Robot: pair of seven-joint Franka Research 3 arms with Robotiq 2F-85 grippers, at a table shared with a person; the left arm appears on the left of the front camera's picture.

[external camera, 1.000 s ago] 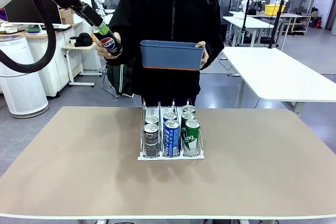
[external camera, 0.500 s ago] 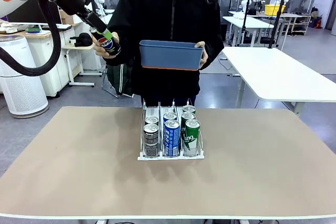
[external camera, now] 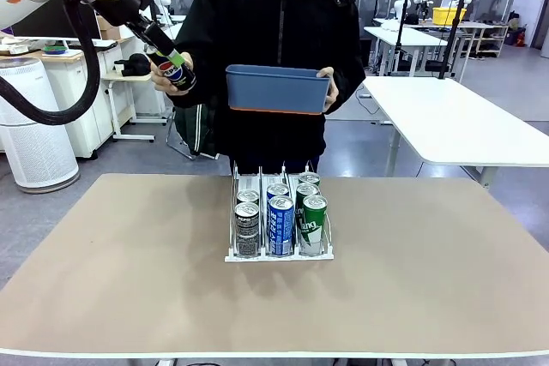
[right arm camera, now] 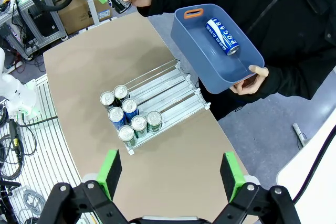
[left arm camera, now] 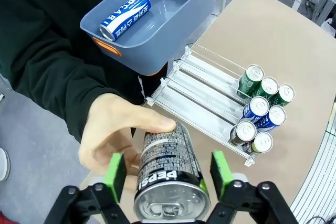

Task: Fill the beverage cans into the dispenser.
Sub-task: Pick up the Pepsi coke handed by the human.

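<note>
- Closing on the Pepsi can [left arm camera: 170,174] near its silver top, left gripper [left arm camera: 167,167] not yet gripping it, green pads [left arm camera: 114,174] standing at 3 and 9 o'clock of the can.
- Leaving the hold to the hand [left arm camera: 113,135] so far, wrapping the can's far end from 10 o'clock; looking like a handover in mid-air, well above the table [external camera: 129,255].
- Hanging at 10 o'clock of the dispenser [external camera: 279,229] in the front view, well apart from it.
- Holding the tub [left arm camera: 152,35] at 12 o'clock of the can in the left wrist view, with one blue can [left arm camera: 125,16] lying on its side inside, probably waiting as the next to pass.
- Standing seven cans [left arm camera: 256,107], two or three per lane, at the robot-side end of the dispenser, leaving the far stretch of each lane bare, probably for loading from that end.
- Hovering the right gripper [right arm camera: 170,174] high over the table, jaws wide apart and gripping nothing, with the dispenser at 11 o'clock of it.
</note>
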